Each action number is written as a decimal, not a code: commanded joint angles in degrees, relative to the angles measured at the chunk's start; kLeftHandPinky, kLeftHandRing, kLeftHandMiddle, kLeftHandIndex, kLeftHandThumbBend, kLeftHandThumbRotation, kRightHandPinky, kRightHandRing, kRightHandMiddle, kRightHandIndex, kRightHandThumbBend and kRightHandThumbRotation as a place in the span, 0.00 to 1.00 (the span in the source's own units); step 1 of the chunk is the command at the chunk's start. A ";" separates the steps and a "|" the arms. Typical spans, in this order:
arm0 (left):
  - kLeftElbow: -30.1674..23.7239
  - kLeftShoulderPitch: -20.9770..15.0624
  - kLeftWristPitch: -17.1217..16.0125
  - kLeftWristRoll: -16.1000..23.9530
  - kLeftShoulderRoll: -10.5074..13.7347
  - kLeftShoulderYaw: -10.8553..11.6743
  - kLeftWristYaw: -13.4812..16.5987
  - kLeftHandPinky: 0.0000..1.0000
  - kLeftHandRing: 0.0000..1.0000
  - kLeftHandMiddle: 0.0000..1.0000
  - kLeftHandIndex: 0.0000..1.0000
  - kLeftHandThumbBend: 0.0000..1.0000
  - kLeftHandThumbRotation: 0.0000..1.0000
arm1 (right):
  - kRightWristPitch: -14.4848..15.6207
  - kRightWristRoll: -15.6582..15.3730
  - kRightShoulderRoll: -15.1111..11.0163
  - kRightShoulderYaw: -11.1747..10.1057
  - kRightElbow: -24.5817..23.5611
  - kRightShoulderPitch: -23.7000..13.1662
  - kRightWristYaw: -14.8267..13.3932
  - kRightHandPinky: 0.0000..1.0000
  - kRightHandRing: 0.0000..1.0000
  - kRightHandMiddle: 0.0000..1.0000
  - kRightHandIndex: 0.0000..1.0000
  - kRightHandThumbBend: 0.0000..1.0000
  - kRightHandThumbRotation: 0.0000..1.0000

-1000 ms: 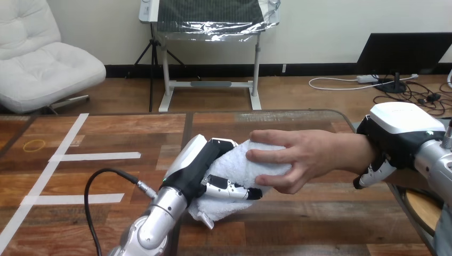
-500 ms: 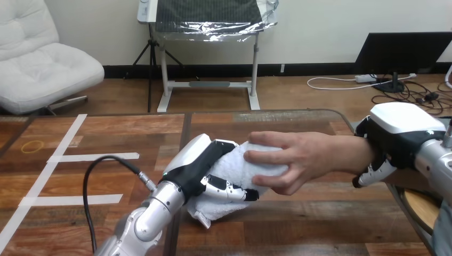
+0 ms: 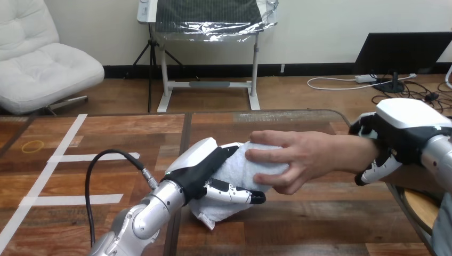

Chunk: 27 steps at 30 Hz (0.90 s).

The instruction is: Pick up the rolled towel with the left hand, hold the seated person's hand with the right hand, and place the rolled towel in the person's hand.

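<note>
White rolled terry towel (image 3: 234, 169) over middle of wooden table (image 3: 106, 133): my left hand (image 3: 205, 173) wraps it, person's hand (image 3: 298, 157) clasps far end. Looks soft, light; I'd grip mid-roll. Right hand (image 3: 397, 138) curls round person's wrist (image 3: 354, 152).

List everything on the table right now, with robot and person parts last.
rolled terry towel: one, white, table centre, between the left hand and the person's hand
wooden table: one, brown planks, across the lower view
tape strips: several, white, stuck on the table's left part
thin ring: one, yellowish, flat on the table at far left
person's hand: one, reaching in from the right, fingers over the towel's top
left hand: one, black and white, curled round the towel
right hand: one, black and white, far right, curled round the person's wrist
</note>
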 commanded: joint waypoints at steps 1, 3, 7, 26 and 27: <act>-3.15 -4.64 -1.21 0.16 0.13 -1.20 -0.90 0.99 0.99 1.00 1.00 0.90 0.52 | 0.21 -0.26 -2.68 -3.10 -2.22 -3.11 -0.79 0.91 0.96 0.94 0.89 0.77 0.15; -3.06 -4.62 -1.23 0.08 0.21 -1.12 -0.98 1.00 1.00 1.00 1.00 0.91 0.53 | 0.10 -0.21 -2.74 -3.24 -2.45 -2.89 -0.81 0.92 0.96 0.94 0.90 0.78 0.15; -2.91 -4.60 -1.40 -0.03 0.40 -1.07 -1.11 1.00 1.00 1.00 1.00 0.92 0.53 | 0.22 -0.35 -2.73 -3.37 -2.73 -2.60 -0.84 0.92 0.97 0.95 0.90 0.79 0.15; -2.33 -4.72 -1.92 0.00 1.03 -1.03 -0.62 1.00 1.00 1.00 1.00 0.94 0.56 | 0.41 -0.24 -2.75 -4.24 -3.16 -1.61 -0.73 0.92 0.97 0.96 0.92 0.82 0.18; -2.32 -4.74 -1.89 0.04 1.04 -1.04 -0.57 1.00 1.00 1.00 1.00 0.94 0.56 | 0.36 -0.19 -2.74 -4.30 -3.19 -1.56 -0.78 0.92 0.97 0.96 0.92 0.82 0.18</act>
